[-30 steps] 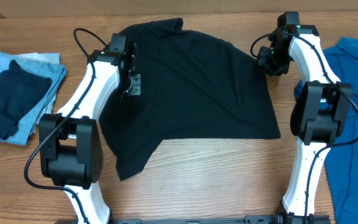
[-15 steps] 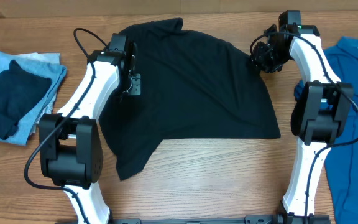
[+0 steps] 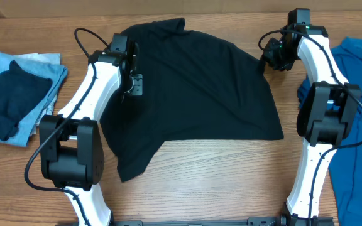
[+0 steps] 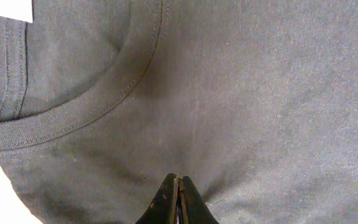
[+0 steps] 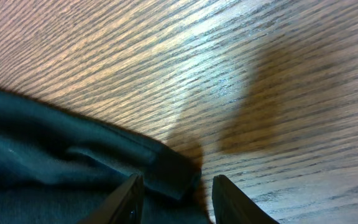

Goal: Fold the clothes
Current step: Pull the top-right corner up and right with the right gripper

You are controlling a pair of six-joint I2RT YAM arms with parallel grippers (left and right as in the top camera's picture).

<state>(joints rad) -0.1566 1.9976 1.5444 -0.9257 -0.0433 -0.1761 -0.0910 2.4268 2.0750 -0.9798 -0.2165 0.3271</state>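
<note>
Surface: pale wooden table [image 3: 231, 176] seen from above, both arms reaching in from the near edge.
Garment: large plain black short-sleeved fabric shirt [image 3: 200, 88] spread flat mid-table between the two arms. Its long axis runs side to side, with the neck end toward the left arm and the bottom hem toward the right.
Left tool: left gripper [image 4: 178, 198] has its fingers pressed together on nothing, above the black shirt, just below the ribbed round collar [image 4: 73, 109]. The cloth lies beneath the tips, and a small white label [image 4: 5, 9] shows at the corner of that view.
Right tool: right gripper [image 5: 178, 183] has its jaws apart and nothing clamped. They straddle a rolled black edge of the shirt, with bare wood beyond it.
Key relation: that edge lies directly between the right fingers, at the far right corner of the hem. From the right gripper [image 3: 274, 55] the bulk of the shirt extends leftward and toward the near edge.
Nearer arm: the right is nearer the hem and the left gripper [image 3: 133, 85] is nearer the neck, so each end has its own arm.
Step in hand: probably closing on the hem corner so both ends can be lifted for a fold.
Risk: the rolled edge may slip out if the jaws close high.
Bystanders: bright blue fabric shirt [image 3: 360, 94] lies at the far right, and a folded stack of light blue and navy cloth [image 3: 14, 94] lies at the far left, well apart from both grippers.
</note>
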